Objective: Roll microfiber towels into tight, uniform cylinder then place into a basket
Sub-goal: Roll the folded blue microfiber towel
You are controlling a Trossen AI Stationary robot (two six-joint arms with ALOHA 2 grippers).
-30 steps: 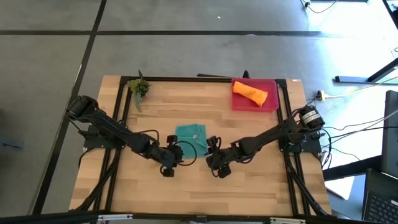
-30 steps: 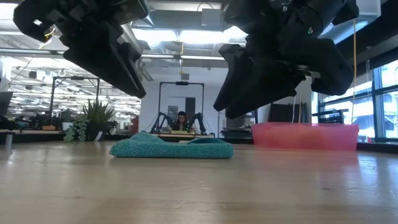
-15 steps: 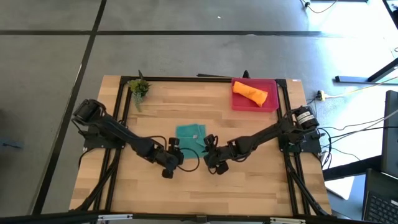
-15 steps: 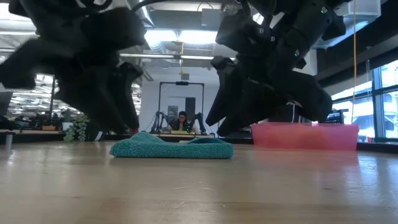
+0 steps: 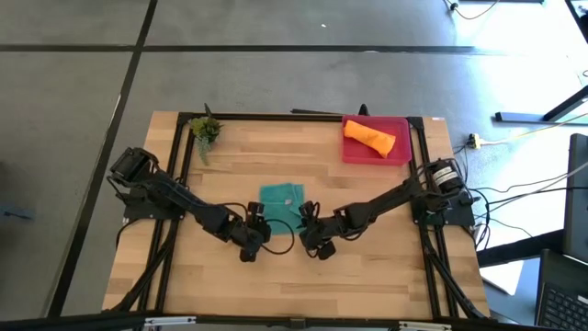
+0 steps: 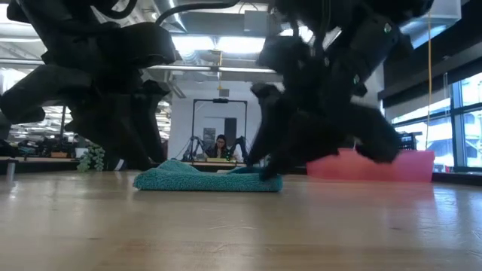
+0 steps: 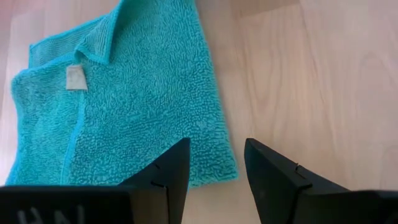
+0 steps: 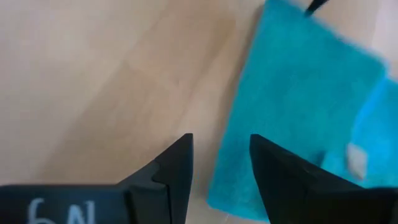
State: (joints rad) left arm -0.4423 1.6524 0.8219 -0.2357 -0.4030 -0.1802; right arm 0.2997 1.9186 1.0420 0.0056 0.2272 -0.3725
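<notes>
Teal towel [image 5: 281, 199]: we find it lying folded flat on the wooden table [image 5: 367, 276], near the middle, slightly toward the far side; in the left wrist view a small white tag [image 7: 76, 78] shows on its upper layer, beside a turned-over edge
Orange towel [image 5: 369, 137]: we see it rolled into a short, loose cylinder, lying inside the basket
Basket [image 5: 401, 153]: pink-red tray at the far right corner of the table, well apart from the teal towel
Left gripper [image 5: 260, 211]: we place it low at the near left corner of the teal towel; its fingers [image 7: 168, 171] stand apart with a gap between them, the towel's near edge lying just ahead of that gap, nothing held
Right gripper [image 5: 306, 212]: we place it low at the near right corner of the teal towel; its fingers [image 8: 171, 168] are parted astride the towel's edge, one over bare wood and the other over the towel, nothing held
Both arms: we see them reach inward from the table's two sides and meet near the teal towel, one on each side of it
Plant [image 5: 206, 130]: small green plant at the far left corner of the table
Background: in the low view we see a person [image 6: 220, 146] seated far behind the table
</notes>
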